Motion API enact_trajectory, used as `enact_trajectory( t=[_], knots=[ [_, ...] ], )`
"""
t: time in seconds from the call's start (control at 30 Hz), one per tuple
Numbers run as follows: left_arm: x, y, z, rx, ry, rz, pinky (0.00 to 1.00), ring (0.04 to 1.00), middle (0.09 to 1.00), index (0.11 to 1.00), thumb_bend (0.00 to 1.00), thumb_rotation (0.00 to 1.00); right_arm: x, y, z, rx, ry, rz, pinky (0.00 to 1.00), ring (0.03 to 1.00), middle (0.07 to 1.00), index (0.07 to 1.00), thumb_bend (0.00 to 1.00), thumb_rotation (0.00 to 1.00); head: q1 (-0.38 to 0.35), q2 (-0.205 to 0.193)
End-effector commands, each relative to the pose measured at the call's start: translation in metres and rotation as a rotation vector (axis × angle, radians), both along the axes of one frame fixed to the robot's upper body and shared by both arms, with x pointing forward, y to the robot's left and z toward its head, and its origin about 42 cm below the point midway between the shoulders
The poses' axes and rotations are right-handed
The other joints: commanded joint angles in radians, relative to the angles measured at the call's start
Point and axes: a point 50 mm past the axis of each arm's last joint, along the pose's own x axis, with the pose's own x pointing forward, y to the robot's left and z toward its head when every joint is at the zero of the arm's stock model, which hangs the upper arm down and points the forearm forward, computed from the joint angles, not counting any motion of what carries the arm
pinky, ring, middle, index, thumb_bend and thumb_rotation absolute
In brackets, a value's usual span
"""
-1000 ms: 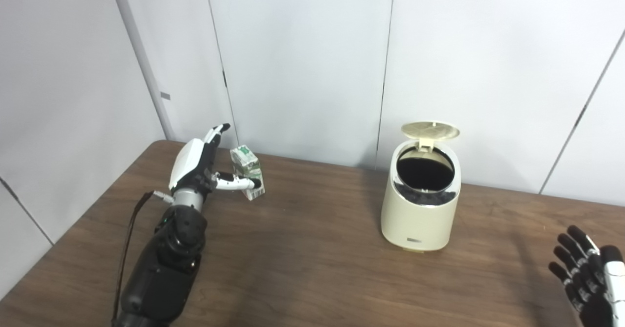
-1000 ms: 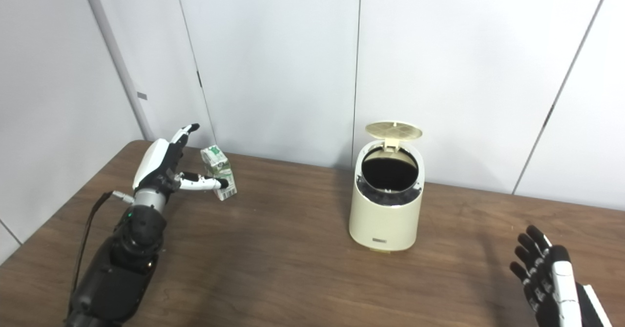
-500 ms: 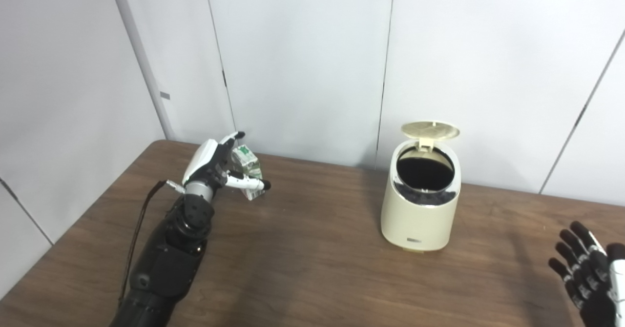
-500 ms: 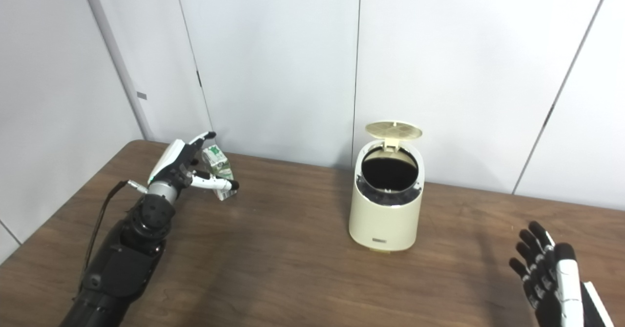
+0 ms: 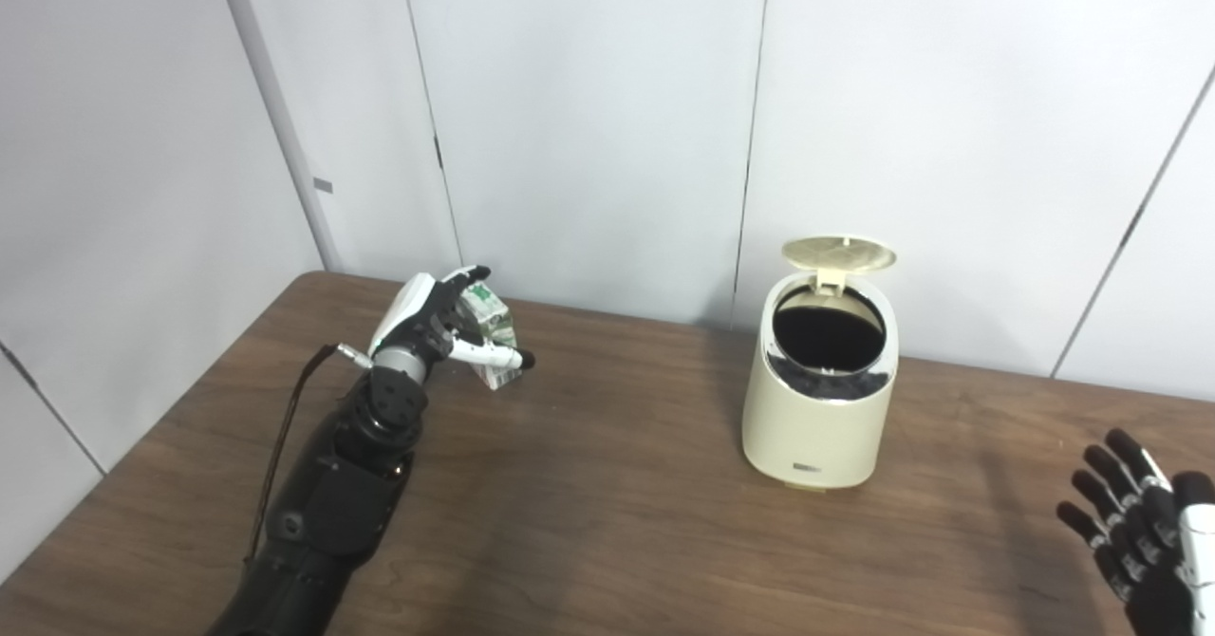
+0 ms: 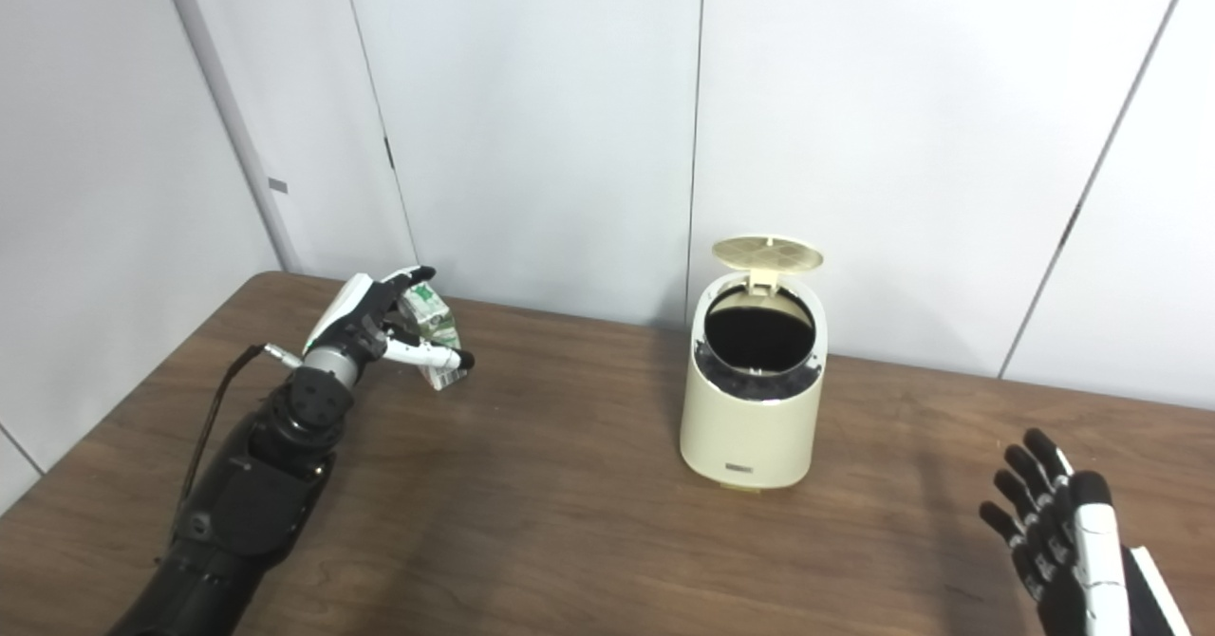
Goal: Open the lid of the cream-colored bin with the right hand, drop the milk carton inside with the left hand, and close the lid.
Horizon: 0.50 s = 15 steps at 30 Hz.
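The green-and-white milk carton (image 5: pixel 492 330) stands on the brown table at the far left, leaning a little. My left hand (image 5: pixel 422 325) reaches around it, fingers stretched behind its top and thumb across its front; the fingers are not curled closed. The cream-colored bin (image 5: pixel 814 420) sits right of centre with its round lid (image 5: pixel 838 253) flipped up at the back and its dark inside showing. My right hand (image 6: pixel 1056 533) hovers open at the bottom right corner, fingers spread, well away from the bin.
The table (image 5: pixel 607 522) ends at a white panelled wall just behind the carton and the bin. Bare wood lies between the carton and the bin. A black cable (image 5: pixel 285 427) hangs along my left forearm.
My left hand has moved forward and right, bringing its fingers behind the carton and its thumb across the front. The right hand has drifted slightly. The bin and lid are unchanged.
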Motion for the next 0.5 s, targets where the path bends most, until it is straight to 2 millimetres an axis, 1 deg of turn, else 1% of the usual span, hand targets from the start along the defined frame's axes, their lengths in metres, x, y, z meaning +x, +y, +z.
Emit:
enact_trajectory(
  t=[0.0, 0.07, 0.13, 0.2, 0.23, 0.33, 0.37, 0.4, 0.43, 0.47],
  knots=[
    [0.0113, 0.0071, 0.0348, 0.032, -0.1, 0.024, 0.73, 0.859, 0.938, 0.921, 0.9, 0.07, -0.0003, -0.0003, 0.0157, -0.012, -0.061, 0.008, 0.91, 0.962, 0.965, 0.976, 0.55, 1.0, 0.002, 0.003],
    [0.0122, 0.0077, 0.0346, 0.006, -0.12, 0.035, 0.72, 0.848, 0.93, 0.904, 0.9, 0.04, -0.0007, 0.0008, 0.0161, -0.01, -0.061, 0.009, 0.93, 0.967, 0.966, 0.978, 0.54, 1.0, 0.002, 0.003],
    [0.0121, 0.0072, 0.0343, -0.016, -0.15, 0.045, 0.69, 0.813, 0.897, 0.864, 0.9, 0.01, -0.0006, 0.0011, 0.0159, -0.01, -0.06, 0.016, 0.94, 0.975, 0.972, 0.985, 0.53, 1.0, 0.005, 0.007],
    [0.0106, 0.0068, 0.034, -0.005, -0.175, 0.047, 0.64, 0.762, 0.825, 0.812, 0.87, 0.0, -0.0008, 0.0008, 0.0155, -0.008, -0.058, 0.018, 0.96, 0.985, 0.981, 0.993, 0.52, 1.0, 0.005, 0.007],
    [0.0096, 0.0066, 0.0341, 0.003, -0.181, 0.049, 0.61, 0.722, 0.771, 0.772, 0.85, 0.0, -0.001, 0.0007, 0.0155, -0.006, -0.057, 0.018, 0.97, 0.989, 0.983, 0.996, 0.51, 1.0, 0.007, 0.009],
    [0.0086, 0.007, 0.0336, 0.039, -0.194, 0.07, 0.55, 0.637, 0.684, 0.692, 0.81, 0.0, -0.0014, 0.0003, 0.0153, -0.002, -0.055, 0.019, 0.97, 0.991, 0.984, 0.999, 0.5, 1.0, 0.009, 0.01],
    [0.0084, 0.0066, 0.0334, 0.056, -0.198, 0.078, 0.5, 0.576, 0.605, 0.63, 0.74, 0.0, -0.0015, -0.0001, 0.0151, -0.005, -0.054, 0.018, 0.97, 0.99, 0.982, 0.999, 0.5, 1.0, 0.009, 0.012],
    [0.0084, 0.0063, 0.0332, 0.068, -0.201, 0.083, 0.49, 0.556, 0.558, 0.591, 0.66, 0.0, -0.0015, -0.0004, 0.015, -0.007, -0.053, 0.018, 0.97, 0.988, 0.981, 0.998, 0.5, 1.0, 0.009, 0.012],
    [0.0081, 0.0059, 0.0324, 0.072, -0.209, 0.083, 0.48, 0.538, 0.516, 0.557, 0.59, 0.0, -0.0016, -0.0007, 0.0149, -0.007, -0.053, 0.018, 0.96, 0.987, 0.98, 0.998, 0.5, 1.0, 0.009, 0.013],
    [0.008, 0.0057, 0.0318, 0.072, -0.214, 0.082, 0.47, 0.477, 0.5, 0.534, 0.54, 0.0, -0.0017, -0.001, 0.0149, -0.008, -0.052, 0.018, 0.96, 0.982, 0.975, 0.998, 0.5, 1.0, 0.009, 0.013]
  ],
)
